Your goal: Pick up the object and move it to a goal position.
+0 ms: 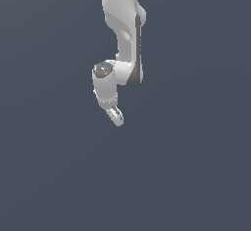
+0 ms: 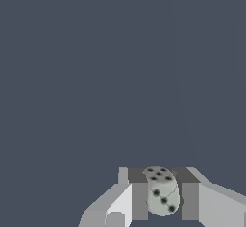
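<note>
the white panda arm [image 1: 122, 34] hangs down from the top of the exterior view against a plain dark slate-grey background that fills the whole picture. its wrist joint, with a round grey cap facing the camera, sits a little to the exterior view's left of the forearm, and the pincer [image 1: 116, 117] points downward and slightly toward the exterior view's right. from this camera the fingers are small and overlap, so the gap between them cannot be judged there, and the held thing cannot be made out.

the wrist view settles it. the pincer [image 2: 164, 199] is closed narrowly around a small die [image 2: 162, 197], a pale grey cube with rounded corners and dark pips. one grey finger pad [image 2: 140, 201] presses against one side of the die and the other pad [image 2: 190, 201] against the opposite side, both touching it. one face shows a cluster of pips and the face turned toward the camera shows a diagonal row of three. the die sits tilted a little between the pads. beyond it only the same flat grey-blue ground shows, and whether the die touches that ground cannot be told.
</note>
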### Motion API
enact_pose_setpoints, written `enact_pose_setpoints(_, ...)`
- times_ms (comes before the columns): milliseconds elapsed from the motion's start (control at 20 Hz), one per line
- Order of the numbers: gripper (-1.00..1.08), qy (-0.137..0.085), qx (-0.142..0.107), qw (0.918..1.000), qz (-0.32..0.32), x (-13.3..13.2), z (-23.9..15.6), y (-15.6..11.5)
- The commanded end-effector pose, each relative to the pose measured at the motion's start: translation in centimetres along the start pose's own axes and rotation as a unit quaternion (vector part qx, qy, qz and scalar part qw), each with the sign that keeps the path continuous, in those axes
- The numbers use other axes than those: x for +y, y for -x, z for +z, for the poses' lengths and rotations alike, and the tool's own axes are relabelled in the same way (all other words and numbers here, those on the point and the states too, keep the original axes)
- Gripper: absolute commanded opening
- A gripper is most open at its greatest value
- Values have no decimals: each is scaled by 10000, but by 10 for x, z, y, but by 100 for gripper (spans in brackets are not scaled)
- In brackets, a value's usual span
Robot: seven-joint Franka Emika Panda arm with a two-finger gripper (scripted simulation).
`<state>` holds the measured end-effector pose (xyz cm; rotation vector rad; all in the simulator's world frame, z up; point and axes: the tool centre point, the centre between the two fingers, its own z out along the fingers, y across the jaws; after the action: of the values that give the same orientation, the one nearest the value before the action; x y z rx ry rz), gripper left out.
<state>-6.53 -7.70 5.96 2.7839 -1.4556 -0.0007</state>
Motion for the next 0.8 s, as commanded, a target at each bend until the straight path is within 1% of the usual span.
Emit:
enact_pose_setpoints(0,-100,-2,2,10000,3,5,-19,-16)
enact_pose_setpoints(550,-100,5,6,10000,0,28,-116,-101)
enact_pose_setpoints(750,-100,5,6,10000,-3,33,-145,-126)
